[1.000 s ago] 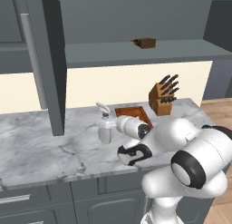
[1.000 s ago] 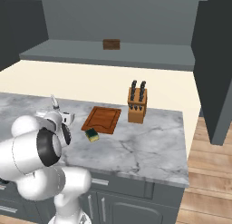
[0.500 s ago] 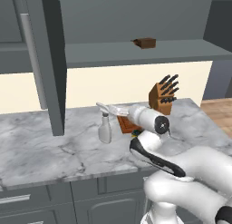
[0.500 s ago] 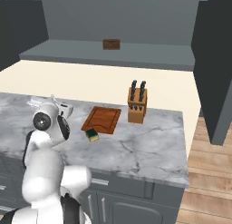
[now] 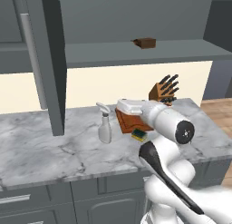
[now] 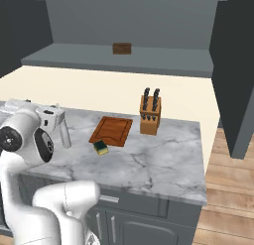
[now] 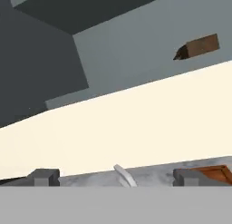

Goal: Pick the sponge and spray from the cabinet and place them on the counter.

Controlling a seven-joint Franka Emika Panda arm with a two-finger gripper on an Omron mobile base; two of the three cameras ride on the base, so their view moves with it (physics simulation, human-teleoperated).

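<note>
The spray [image 5: 105, 129] stands upright on the counter [image 5: 45, 146], left of the cutting board. The sponge [image 5: 139, 135], yellow with a green top, lies on the counter at the board's front edge, also seen as the sponge [image 6: 101, 148]. My hand [image 5: 129, 106] hovers just right of the spray's nozzle, at about nozzle height. My gripper [image 7: 115, 178] is open with nothing held, and the spray's white trigger [image 7: 123, 174] shows between the fingertips [image 7: 43, 177]. The cabinet [image 5: 113, 55] is open above, and its shelf [image 6: 124, 60] holds a small brown box.
A wooden cutting board [image 6: 111, 131] and a knife block [image 6: 150, 117] sit on the counter's right half. The brown box [image 5: 145, 43] rests on the cabinet shelf. The open cabinet door [image 5: 45, 60] hangs at the left; another door [image 6: 233, 75] stands at the right.
My arm has unfolded from a low pose by the counter's front and lifted the hand up beside the spray's nozzle. Spray and sponge have stayed in place. The jaws stayed open.
</note>
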